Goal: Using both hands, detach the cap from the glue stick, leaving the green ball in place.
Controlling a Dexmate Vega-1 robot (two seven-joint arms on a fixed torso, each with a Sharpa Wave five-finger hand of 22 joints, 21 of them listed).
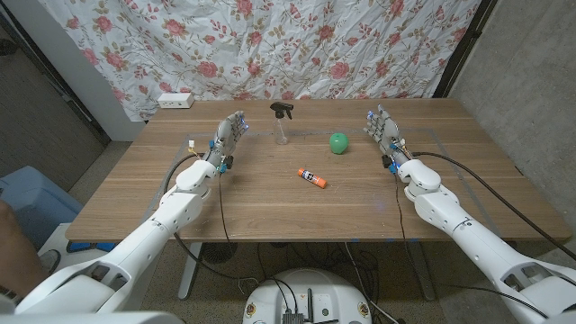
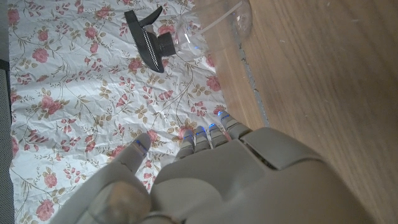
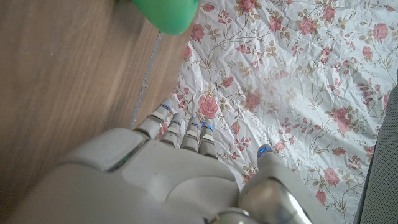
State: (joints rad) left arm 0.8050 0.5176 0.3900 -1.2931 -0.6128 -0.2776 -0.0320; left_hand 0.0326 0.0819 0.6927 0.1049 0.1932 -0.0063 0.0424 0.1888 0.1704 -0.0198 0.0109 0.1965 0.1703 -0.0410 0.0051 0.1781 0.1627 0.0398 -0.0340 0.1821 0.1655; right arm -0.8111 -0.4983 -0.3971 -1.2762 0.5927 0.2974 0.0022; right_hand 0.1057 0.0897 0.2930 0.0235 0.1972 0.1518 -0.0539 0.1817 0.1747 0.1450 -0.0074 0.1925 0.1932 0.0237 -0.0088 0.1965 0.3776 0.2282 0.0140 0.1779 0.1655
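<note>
Nearest you, your two forearms are reaching in from the bottom corners over the wooden table (image 1: 270, 211). Your left hand (image 1: 229, 137) is standing on its edge near the table's left side, fingers extended side by side with the thumb a little apart, holding nothing. Your right hand (image 1: 385, 133) is mirroring it on the right, fingers likewise straight, thumb apart, and empty. Between your hands, slightly nearer you, the glue stick (image 1: 311, 177) is lying on its side on the wood, cap on, well apart from both hands. The green ball (image 1: 338, 143) is sitting beyond it, between the stick and your right hand, touching neither. A clear spray bottle (image 1: 282, 123) with a black trigger is standing upright to the ball's left. A floral cloth (image 1: 297, 45) is hanging behind the table, with a white power strip (image 1: 175, 100) near the far left corner.
</note>
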